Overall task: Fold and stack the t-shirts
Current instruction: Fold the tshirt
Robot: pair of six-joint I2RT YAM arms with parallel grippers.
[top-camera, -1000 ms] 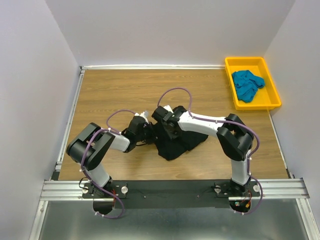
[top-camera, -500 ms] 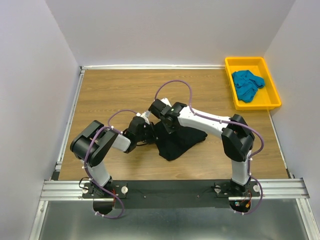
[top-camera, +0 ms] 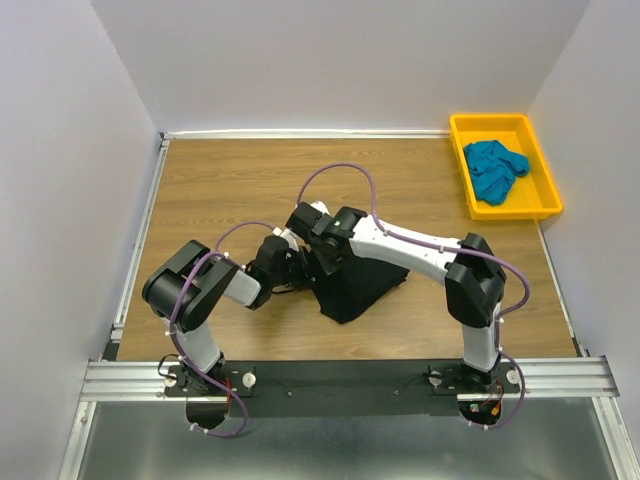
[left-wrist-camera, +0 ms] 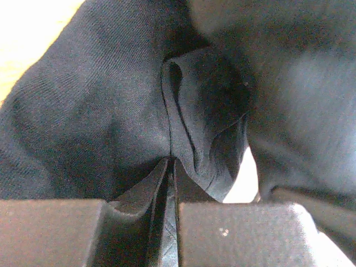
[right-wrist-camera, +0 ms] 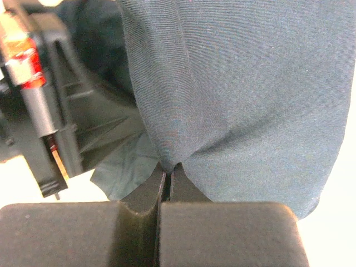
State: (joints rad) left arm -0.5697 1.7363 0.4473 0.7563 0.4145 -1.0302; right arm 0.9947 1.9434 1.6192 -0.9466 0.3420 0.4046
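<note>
The black t-shirt lies bunched in a heap on the wooden table, between my two arms. My left gripper is at the heap's left edge, and in the left wrist view it is shut on a fold of the black t-shirt. My right gripper comes in from the right over the heap. It is shut on a pinch of the black t-shirt, whose cloth hangs taut from the jaws. The teal-blue t-shirt lies crumpled in the yellow tray.
The yellow tray stands at the table's back right corner, against the right wall. White walls close the table on the left, back and right. In the right wrist view, the left arm's wrist housing is close by on the left.
My right gripper has shut on the black t-shirt and moved up and a little left toward the left gripper. The heap's upper edge has drawn in with it. The left arm has hardly moved.
</note>
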